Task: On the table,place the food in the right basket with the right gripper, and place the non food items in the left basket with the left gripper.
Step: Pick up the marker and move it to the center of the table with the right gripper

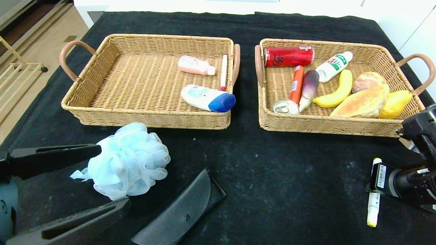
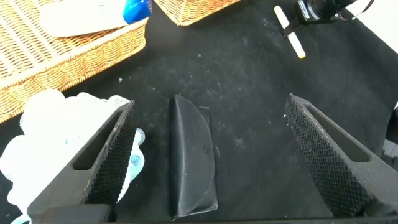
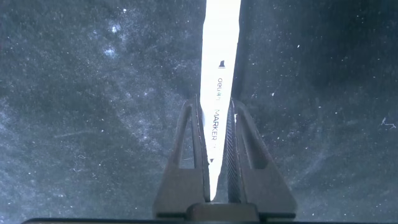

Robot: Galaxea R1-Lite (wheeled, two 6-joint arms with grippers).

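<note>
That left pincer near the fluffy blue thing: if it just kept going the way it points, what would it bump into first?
Probably the black glasses case: in the left wrist view it lies between the open fingers of the left pincer, just ahead. The blue bath pouf sits against one finger, so it might brush that too.

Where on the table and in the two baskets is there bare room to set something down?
Free: the table cloth between the glasses case and the marker, which the right gripper pinches; also the left basket floor left of its bottles. Crowded: the right basket, and the near left corner, with the pouf and the open left gripper.
</note>
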